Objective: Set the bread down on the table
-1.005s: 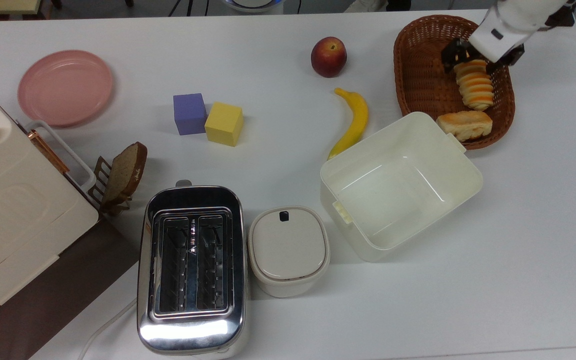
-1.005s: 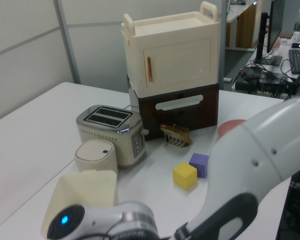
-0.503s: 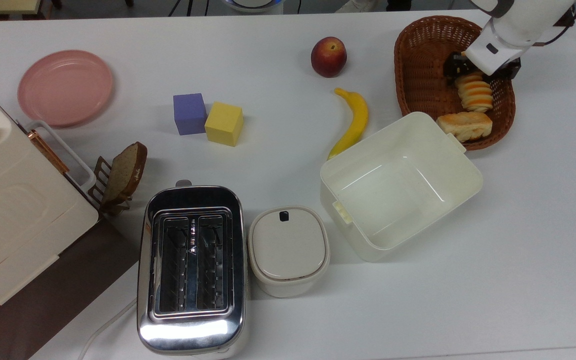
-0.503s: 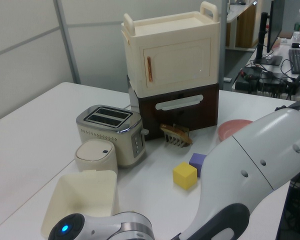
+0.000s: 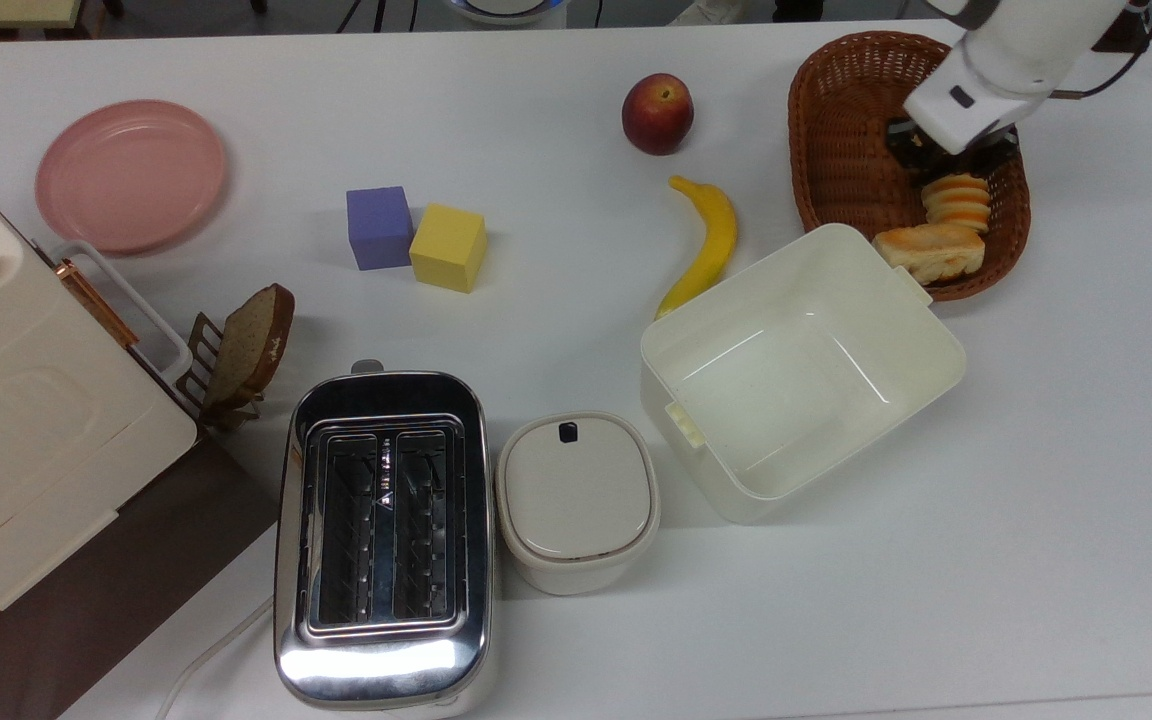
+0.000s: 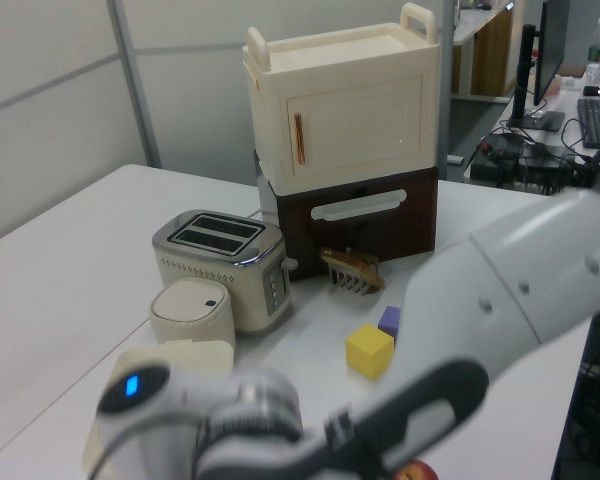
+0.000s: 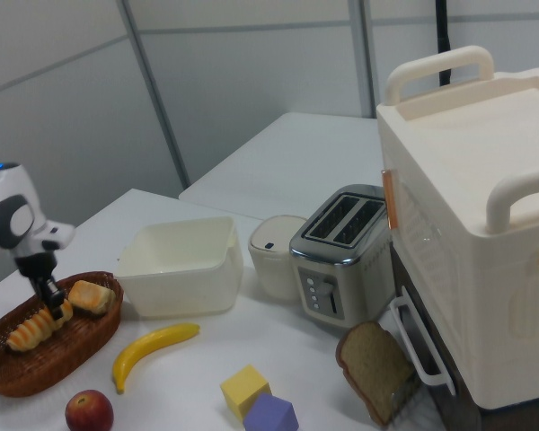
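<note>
The bread (image 5: 957,203), a ridged roll with cream and orange stripes, lies in the brown wicker basket (image 5: 836,90) at the top view's upper right. My gripper (image 5: 954,165) hangs over the roll's far end and hides it, its dark fingers closed on the roll. In the right view the gripper (image 7: 49,303) reaches down onto the bread (image 7: 29,330) inside the basket (image 7: 36,377). The white table (image 5: 536,120) carries everything. My arm (image 6: 480,330) crosses the foreground of the left view.
A pale golden bun (image 5: 931,250) lies in the basket just beside the bread. The cream tub (image 5: 946,360) stands against the basket's near side. A banana (image 5: 711,240), a peach (image 5: 657,113), two cubes, a toaster (image 5: 383,540) and a pink plate (image 5: 131,175) lie further left.
The gripper has come down along the roll toward the bun, covering more of the striped bread. The arm has swung across the left view. The bread still lies in the basket.
</note>
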